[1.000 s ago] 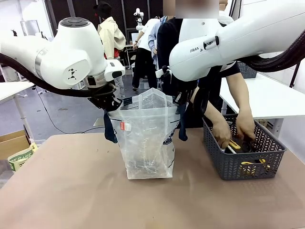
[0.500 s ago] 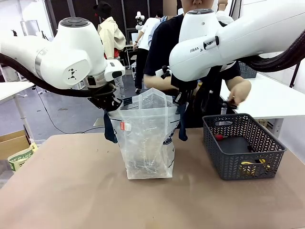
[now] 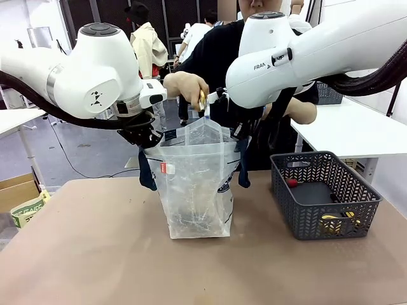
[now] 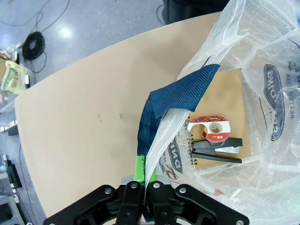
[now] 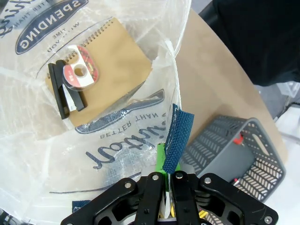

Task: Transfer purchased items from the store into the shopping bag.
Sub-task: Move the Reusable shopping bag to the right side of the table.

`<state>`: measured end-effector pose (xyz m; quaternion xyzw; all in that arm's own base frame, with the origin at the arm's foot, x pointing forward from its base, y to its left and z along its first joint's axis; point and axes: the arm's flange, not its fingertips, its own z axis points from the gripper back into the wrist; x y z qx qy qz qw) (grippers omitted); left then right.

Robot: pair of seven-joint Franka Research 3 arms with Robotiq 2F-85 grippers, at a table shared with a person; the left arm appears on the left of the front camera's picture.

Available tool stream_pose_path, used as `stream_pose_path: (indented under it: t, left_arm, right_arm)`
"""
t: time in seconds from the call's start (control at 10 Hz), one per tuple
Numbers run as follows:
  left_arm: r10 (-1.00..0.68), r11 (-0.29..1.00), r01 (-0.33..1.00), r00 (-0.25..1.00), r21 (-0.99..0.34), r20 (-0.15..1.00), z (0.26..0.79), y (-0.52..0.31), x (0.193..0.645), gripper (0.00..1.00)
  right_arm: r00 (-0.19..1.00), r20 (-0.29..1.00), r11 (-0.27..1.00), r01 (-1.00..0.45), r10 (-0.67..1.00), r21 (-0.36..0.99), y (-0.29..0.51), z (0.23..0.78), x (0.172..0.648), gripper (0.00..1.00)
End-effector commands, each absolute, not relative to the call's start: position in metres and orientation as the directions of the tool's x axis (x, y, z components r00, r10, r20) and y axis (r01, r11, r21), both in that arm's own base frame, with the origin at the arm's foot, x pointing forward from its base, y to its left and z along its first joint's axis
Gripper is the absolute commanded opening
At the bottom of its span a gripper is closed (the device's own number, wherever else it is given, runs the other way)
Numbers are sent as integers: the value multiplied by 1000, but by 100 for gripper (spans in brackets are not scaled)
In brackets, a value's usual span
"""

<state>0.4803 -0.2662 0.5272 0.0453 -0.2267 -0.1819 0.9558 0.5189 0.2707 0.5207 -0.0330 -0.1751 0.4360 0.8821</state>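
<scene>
Tabletop (image 3: 95, 254) tan, grey floor (image 3: 82, 159) beyond; translucent whitish plastic bag (image 3: 194, 190) stands on it. L gripper (image 4: 140, 187), R gripper (image 5: 166, 187) pinch bag rim.

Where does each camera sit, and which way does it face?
Front: fixed between the arms, looking across the table at the person; left arm and right arm flank the shopping bag, basket to its right.
Left wrist: on that wrist, looking down into the bag; left gripper shut on its rim.
Right wrist: looking down into the bag; right gripper shut on the rim by a blue strap, basket beyond.
Shared: both wrist views show the notebook and tape roll in the bag.
</scene>
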Motion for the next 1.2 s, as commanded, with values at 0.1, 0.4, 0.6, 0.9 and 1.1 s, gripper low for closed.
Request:
stream_pose_path:
  t: [0.1,0.4,0.6,0.9,1.1]
  left_arm:
    - [-368,930,325,830,172,420,529,-265,481,0]
    - [-368,930,325,830,172,420,529,-265,481,0]
    - [-368,930,325,830,172,420,529,-265,481,0]
    - [-368,930,325,830,172,420,529,-265,481,0]
    - [-368,930,325,830,172,420,529,-265,481,0]
  right_arm:
    - [558,280,618,-757,781,-212,269,521,519,0]
    - [558,280,618,-757,781,-212,269,521,519,0]
    - [558,280,618,-757,781,-212,269,521,519,0]
    - [558,280,618,-757,781,-212,269,521,519,0]
    - [558,280,618,-757,781,-212,269,521,519,0]
